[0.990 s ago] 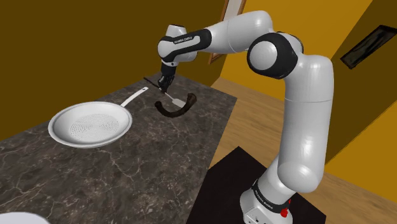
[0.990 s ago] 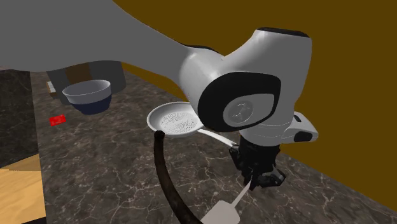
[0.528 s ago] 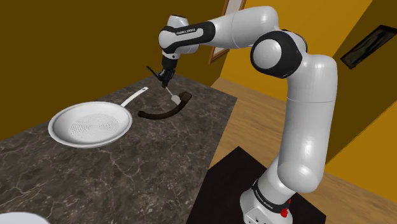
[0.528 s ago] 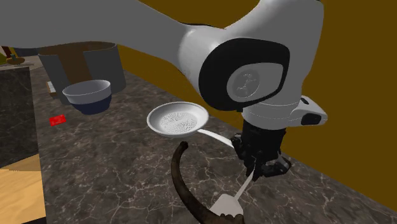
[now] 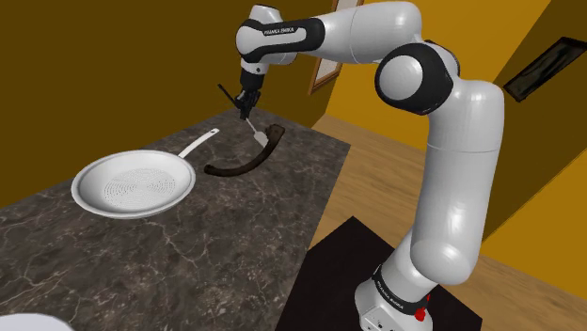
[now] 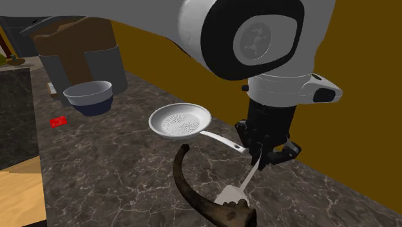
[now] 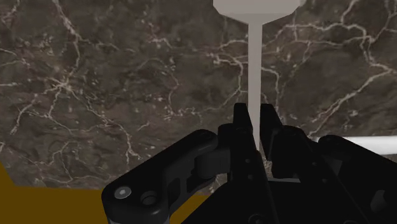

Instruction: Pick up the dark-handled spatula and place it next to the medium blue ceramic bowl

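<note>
The gripper clasps the spatula by its thin shaft; it hangs below, dark handle pointing up, away from the counter. The bowl lies well apart, past the pan, toward the second exterior view's left.

spatula: pale flat blade, thin pale stem, straight dark handle; stem clasped in claw, handle slanting up, away from counter. bowl: dark blue outside, pale inside, upright, well apart.
</note>
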